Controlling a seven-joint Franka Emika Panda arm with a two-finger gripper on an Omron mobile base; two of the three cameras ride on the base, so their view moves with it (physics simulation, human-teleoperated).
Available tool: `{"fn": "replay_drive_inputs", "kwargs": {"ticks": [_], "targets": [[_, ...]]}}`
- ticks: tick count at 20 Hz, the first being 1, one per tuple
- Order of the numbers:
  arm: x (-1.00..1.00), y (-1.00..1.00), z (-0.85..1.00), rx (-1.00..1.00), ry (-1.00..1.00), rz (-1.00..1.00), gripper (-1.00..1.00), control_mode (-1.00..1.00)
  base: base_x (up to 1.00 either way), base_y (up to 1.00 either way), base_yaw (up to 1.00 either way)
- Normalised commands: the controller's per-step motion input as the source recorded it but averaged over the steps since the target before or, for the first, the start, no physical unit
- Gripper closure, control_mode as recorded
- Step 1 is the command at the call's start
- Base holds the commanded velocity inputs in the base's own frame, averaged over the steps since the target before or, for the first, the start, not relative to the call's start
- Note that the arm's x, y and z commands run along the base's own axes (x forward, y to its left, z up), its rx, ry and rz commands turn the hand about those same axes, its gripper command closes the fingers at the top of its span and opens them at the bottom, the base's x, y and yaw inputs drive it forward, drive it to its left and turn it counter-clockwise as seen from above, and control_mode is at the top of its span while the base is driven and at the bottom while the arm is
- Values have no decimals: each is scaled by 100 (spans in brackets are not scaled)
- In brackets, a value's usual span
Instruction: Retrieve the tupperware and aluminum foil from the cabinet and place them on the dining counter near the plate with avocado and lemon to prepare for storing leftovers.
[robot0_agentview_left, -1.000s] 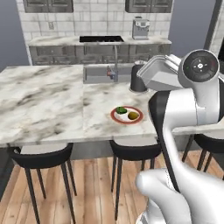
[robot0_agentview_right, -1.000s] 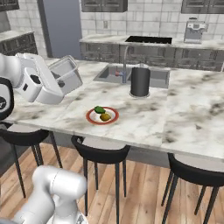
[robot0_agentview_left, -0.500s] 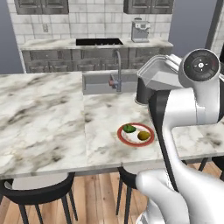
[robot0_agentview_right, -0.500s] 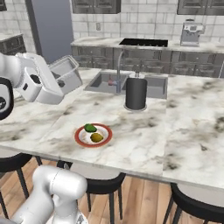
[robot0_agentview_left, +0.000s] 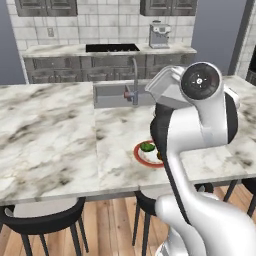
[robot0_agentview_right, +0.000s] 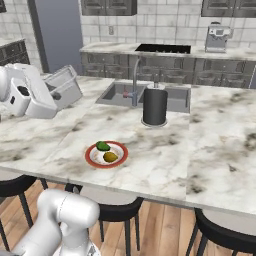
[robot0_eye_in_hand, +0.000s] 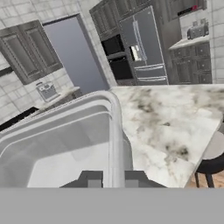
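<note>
Now the tool (robot0_eye_in_hand: 110, 180), clamped on the container's (robot0_eye_in_hand: 61, 140) rim at frame bottom, carries it over the tabletop (robot0_agentview_right: 165, 150); next, lowering beside the plate (robot0_agentview_right: 106, 154).

Base views flanking dining counter (robot0_agentview_right: 210, 165)

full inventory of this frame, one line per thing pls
tupperware: 1, translucent grey-white, held in the gripper above the dining counter
plate: 1, red rim, on the dining counter
avocado: 1, dark green, on the plate
lemon: 1, yellow-olive, on the plate beside the avocado
canister: 1, black, by the sink
sink: 1, grey, set in the counter, with faucet
stools: black, under the near edge
coffee machine: 1, silver, back counter
gripper: 1, shut on the tupperware rim
</note>
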Motion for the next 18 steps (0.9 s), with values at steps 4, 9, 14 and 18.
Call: {"fn": "replay_drive_inputs", "kwargs": {"ticks": [4,9,14,18], "targets": [[0,88,-30,-7,3,-2,100,-100,0,0,0],[30,87,-78,1,2,-14,100,-100,0,0,0],[83,29,-100,25,4,-7,100,-100,0,0,0],[92,0,-86,39,5,-3,100,-100,0,0,0]]}}
